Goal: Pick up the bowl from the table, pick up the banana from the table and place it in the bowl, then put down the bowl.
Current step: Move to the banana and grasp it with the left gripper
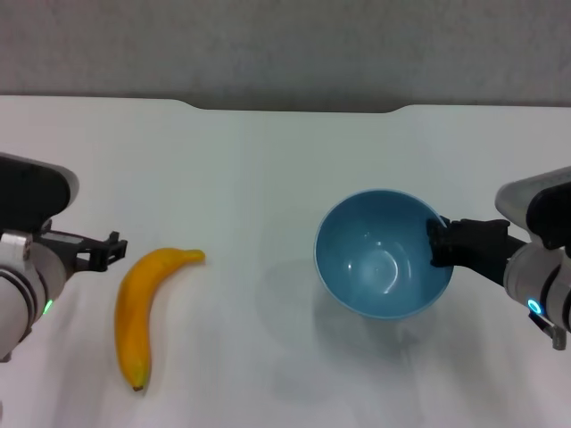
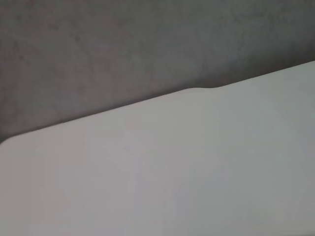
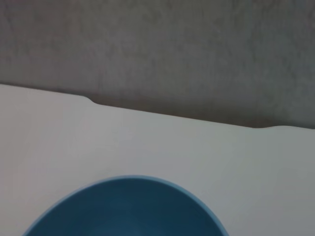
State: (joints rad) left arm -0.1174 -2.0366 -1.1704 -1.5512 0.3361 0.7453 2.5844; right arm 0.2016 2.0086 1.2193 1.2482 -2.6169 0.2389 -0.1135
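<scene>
The light-blue bowl (image 1: 384, 254) is held just above the right side of the white table (image 1: 268, 169), tilted with its opening toward me, a soft shadow below and to its left. My right gripper (image 1: 437, 242) is shut on the bowl's right rim. The bowl's rim also shows in the right wrist view (image 3: 128, 206). The orange-yellow banana (image 1: 138, 308) lies flat on the left, its stem end pointing right and its dark tip near the front. My left gripper (image 1: 112, 250) is open and empty, just left of the banana's stem end and apart from it.
The table's far edge has a shallow dark notch (image 1: 294, 107), which also shows in the left wrist view (image 2: 202, 88) and in the right wrist view (image 3: 172, 113). A grey wall lies behind it. Bare tabletop lies between banana and bowl.
</scene>
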